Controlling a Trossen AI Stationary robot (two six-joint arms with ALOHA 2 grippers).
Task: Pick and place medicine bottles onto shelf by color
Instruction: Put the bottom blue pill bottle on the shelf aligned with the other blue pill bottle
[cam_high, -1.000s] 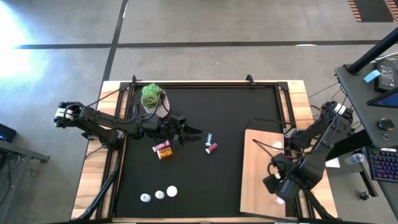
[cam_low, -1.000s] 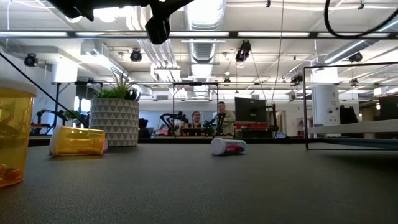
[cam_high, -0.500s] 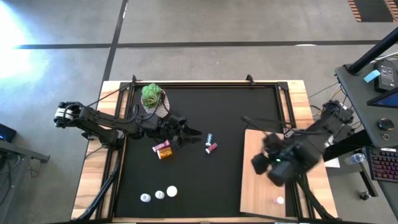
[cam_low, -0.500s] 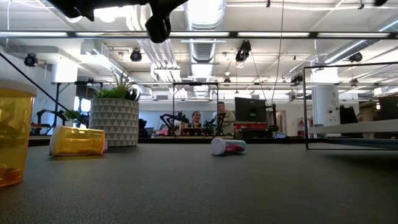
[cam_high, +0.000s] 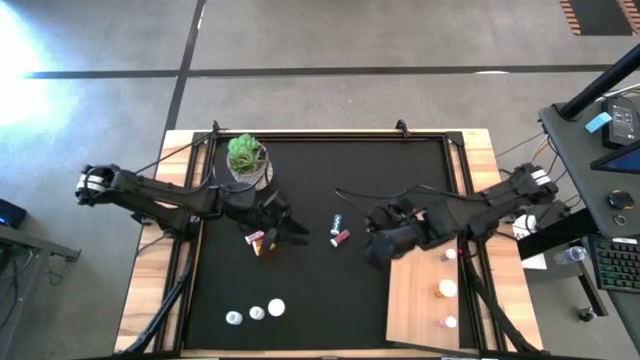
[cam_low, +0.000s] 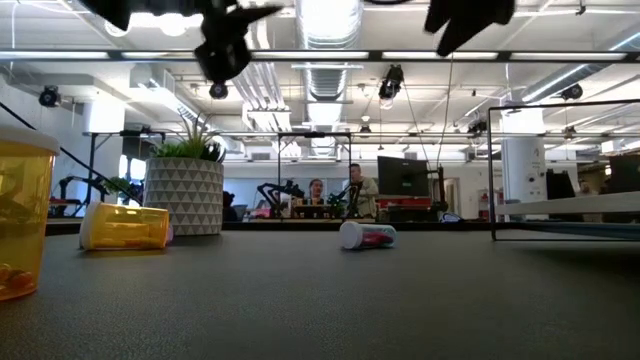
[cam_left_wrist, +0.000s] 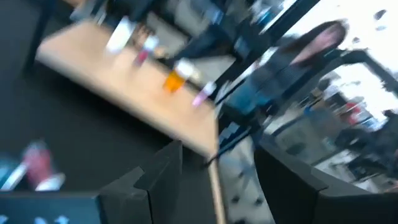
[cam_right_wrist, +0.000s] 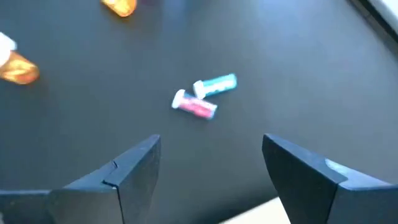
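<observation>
The right gripper (cam_high: 378, 248), open and empty, is held above the mat (cam_high: 400, 180) near the pink bottle (cam_high: 341, 238), which lies mid-mat beside the teal one (cam_high: 336, 222). The jaws should be squared across the pink bottle alone before descent. The left gripper (cam_high: 290, 230), part open and empty, is held above the orange bottle (cam_high: 264, 246).

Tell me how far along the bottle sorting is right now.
Done: four bottles stand on the shelf, including an amber one. In hand: nothing; the right gripper is open, aimed at the pink bottle and teal bottle mid-mat, while the left gripper hovers by the amber and pink pair. Left: those four, plus three white-capped bottles at the near edge.
</observation>
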